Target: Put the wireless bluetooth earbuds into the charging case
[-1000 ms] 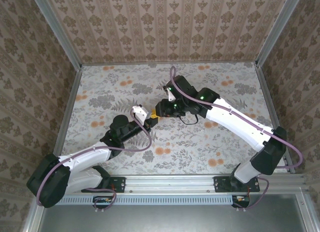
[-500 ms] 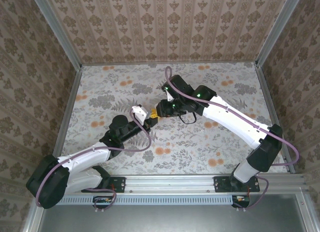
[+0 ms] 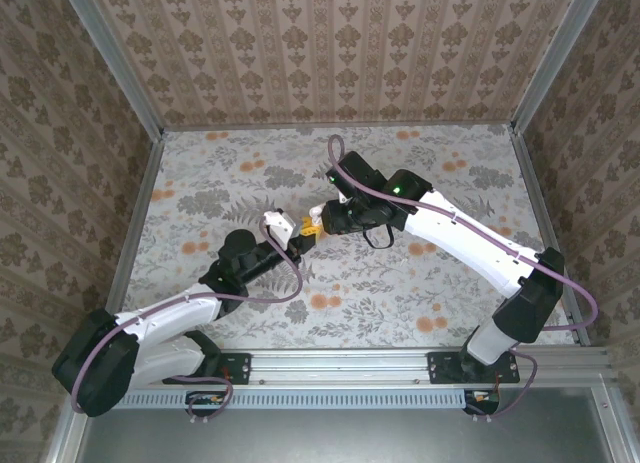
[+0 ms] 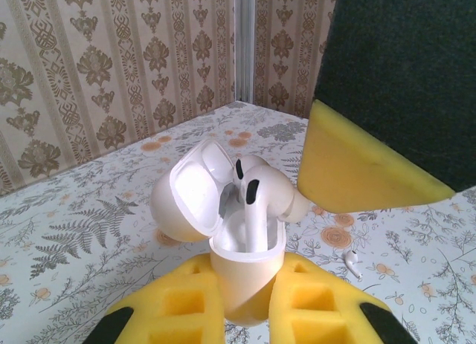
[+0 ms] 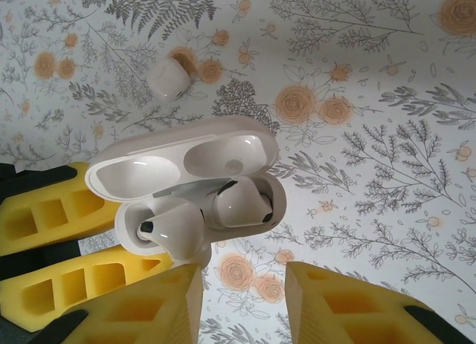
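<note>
Left pincer [image 4: 245, 288] is clamped on the lower body of the charging case [image 4: 242, 273], yellow foam pads on both sides, holding it up off the floral worktop [image 3: 400, 293] near its middle. The case is small, glossy white, rounded, cream-yellowish at the base in the left wrist view. Its lid [image 4: 190, 199] is flipped open on the hinge and tilted back, and the right wrist view shows two shallow hollows inside the lid. Both earbuds [image 4: 253, 210] are at the case mouth, white with dark oval patches. One stands with its stem down in a well and its head above the rim. The other [image 5: 239, 203] sits beside it, leaning and touching it; can't tell if either is fully seated. Right pincer [image 5: 242, 277] hovers just beside the open case, jaws parted with nothing between them, bare worktop visible in the gap. A small white lump [image 5: 169, 78] lies on the worktop, apart from the case.
</note>
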{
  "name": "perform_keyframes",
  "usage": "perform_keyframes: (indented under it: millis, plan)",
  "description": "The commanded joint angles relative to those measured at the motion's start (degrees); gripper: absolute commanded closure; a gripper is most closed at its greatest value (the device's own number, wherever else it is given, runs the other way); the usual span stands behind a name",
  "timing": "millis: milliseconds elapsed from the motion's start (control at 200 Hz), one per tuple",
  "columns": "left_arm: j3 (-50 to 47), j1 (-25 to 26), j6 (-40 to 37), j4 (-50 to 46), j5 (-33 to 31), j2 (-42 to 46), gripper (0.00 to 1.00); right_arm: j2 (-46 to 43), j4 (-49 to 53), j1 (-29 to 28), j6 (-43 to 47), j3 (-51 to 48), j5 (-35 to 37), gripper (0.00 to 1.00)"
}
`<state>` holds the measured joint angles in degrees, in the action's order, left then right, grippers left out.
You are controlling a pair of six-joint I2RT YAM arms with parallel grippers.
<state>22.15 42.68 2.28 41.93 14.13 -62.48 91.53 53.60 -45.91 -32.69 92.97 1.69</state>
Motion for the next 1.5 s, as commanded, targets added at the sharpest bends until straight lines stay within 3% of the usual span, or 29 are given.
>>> perform_keyframes:
  millis: [0,395,810,1220,1495]
  plan:
    - [1.4,0.01,-0.75,0.34,1.08,1.64,1.0,-0.04,1.06,-0.14,1.43,1.63,2.35,0.66]
    - [1.84,0.02,-0.79,0.57,1.34,0.98,1.0,-1.53,-5.27,-0.92,5.66,0.2,-3.96,0.71]
    - [2.02,-0.04,-0.86,0.57,1.81,0.94,1.0,-0.05,-2.97,-1.2,9.22,1.87,0.66,0.76]
    - [1.81,-0.03,-0.77,0.71,2.39,1.04,1.0,0.49,-5.03,-1.88,14.58,0.99,-1.81,0.8]
    - [0.49,-0.3,-0.9,1.51,3.68,2.6,1.0,-6.85,-7.95,-0.93,15.2,-0.89,-3.44,0.8]
